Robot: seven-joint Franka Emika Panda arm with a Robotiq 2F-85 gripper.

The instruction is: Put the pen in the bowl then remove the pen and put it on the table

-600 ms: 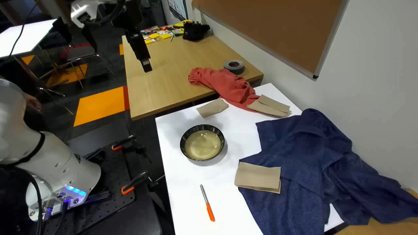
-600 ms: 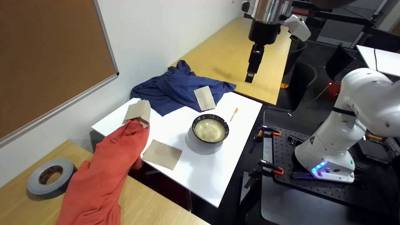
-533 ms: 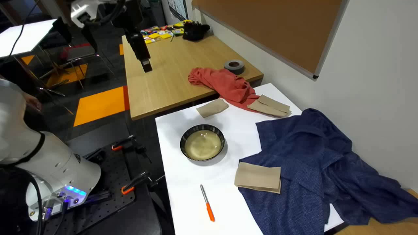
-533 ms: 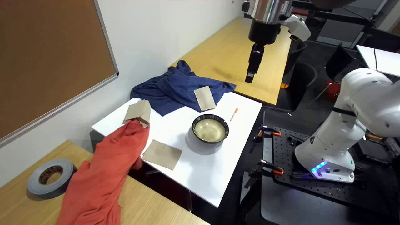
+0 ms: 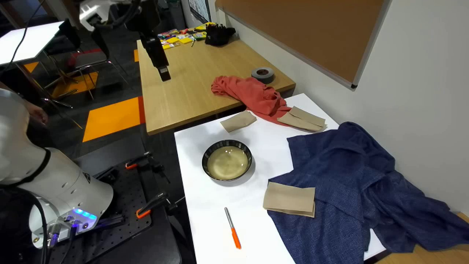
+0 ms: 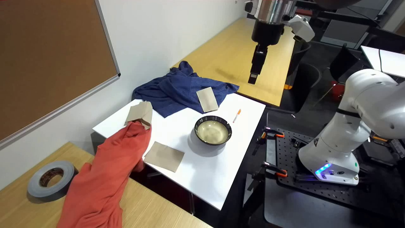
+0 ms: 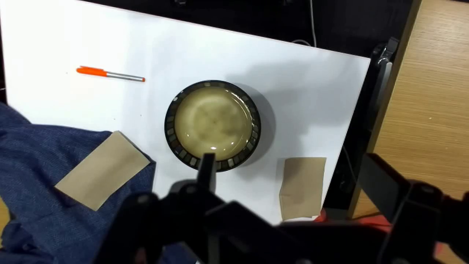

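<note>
We find the pen [image 7: 110, 74] lying flat on the desk [image 7: 227, 55], well below the end effector [image 7: 289, 167] and off to the side, beyond the finger [image 7: 207, 170] nearer the bowl [image 7: 214, 121]. That bowl stands upright on the desk, down below the end effector and nearer the line of its fingers than the pen is; we see its dark rim and pale inside, with no pen in it. In the wrist view the two fingers stand wide apart, and we see nothing gripped between them; in both exterior views the end effector hangs high, well apart from everything on the desk.

So we have the pen out of the bowl and on the desk, which is what the last step asks for, yet the same layout fits a task not begun. We cannot tell from this moment which it is. If nothing is done, we judge that all of it is left: come down to the pen, grasp it, lower it into the bowl, take it out and lay it on the desk. If the round trip is complete, nothing remains.
</note>
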